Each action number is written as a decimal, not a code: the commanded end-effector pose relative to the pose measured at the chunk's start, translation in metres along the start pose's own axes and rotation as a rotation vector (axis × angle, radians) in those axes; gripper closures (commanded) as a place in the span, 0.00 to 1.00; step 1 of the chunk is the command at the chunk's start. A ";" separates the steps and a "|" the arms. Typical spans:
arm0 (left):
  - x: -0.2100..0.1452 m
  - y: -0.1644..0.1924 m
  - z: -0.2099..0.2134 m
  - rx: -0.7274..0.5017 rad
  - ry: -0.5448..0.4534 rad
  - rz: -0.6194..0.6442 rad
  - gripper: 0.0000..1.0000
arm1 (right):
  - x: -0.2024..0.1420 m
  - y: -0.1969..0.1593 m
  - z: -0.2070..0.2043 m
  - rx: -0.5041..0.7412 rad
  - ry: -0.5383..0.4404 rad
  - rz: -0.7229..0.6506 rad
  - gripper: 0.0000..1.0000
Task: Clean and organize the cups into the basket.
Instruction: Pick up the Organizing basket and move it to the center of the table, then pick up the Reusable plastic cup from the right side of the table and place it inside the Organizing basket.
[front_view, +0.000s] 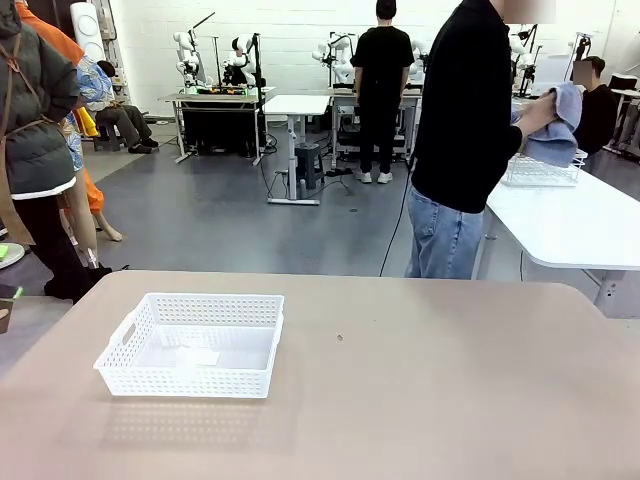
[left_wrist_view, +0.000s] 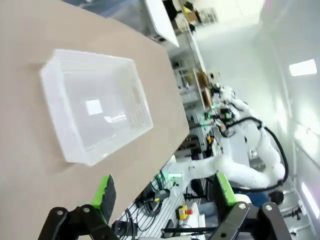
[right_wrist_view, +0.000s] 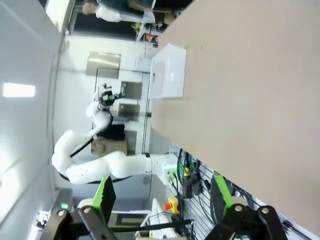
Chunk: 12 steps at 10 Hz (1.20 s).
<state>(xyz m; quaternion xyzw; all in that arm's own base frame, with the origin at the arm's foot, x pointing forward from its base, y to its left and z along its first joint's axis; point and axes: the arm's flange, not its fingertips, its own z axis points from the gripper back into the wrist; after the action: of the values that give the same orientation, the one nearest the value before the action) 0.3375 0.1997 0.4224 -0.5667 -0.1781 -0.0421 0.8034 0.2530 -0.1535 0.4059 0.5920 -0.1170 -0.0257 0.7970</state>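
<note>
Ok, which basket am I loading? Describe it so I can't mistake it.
Start at the tan table nearest the camera; on its left half sits a low white plastic basket. Its perforated lattice walls and handle cut-outs separate it from the wire basket on the white table behind.

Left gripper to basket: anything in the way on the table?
Nothing visible. In the left wrist view the left gripper is open, and the basket lies ahead of its fingers with only bare table between them. The basket has nothing in it.
</note>
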 end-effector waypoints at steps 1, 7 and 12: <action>-0.001 -0.005 0.022 0.059 -0.070 0.057 0.00 | -0.020 0.006 0.017 0.001 -0.082 0.035 0.00; -0.035 0.007 0.081 0.075 -0.245 0.113 0.00 | -0.077 -0.002 0.085 0.029 -0.270 0.031 0.00; -0.039 0.013 0.086 0.092 -0.214 0.103 0.00 | -0.073 0.000 0.092 0.028 -0.293 0.006 0.00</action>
<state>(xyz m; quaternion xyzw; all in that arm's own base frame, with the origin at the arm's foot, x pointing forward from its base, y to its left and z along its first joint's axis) 0.2870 0.2765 0.4230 -0.5404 -0.2401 0.0728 0.8032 0.1629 -0.2254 0.4197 0.5904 -0.2310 -0.1097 0.7656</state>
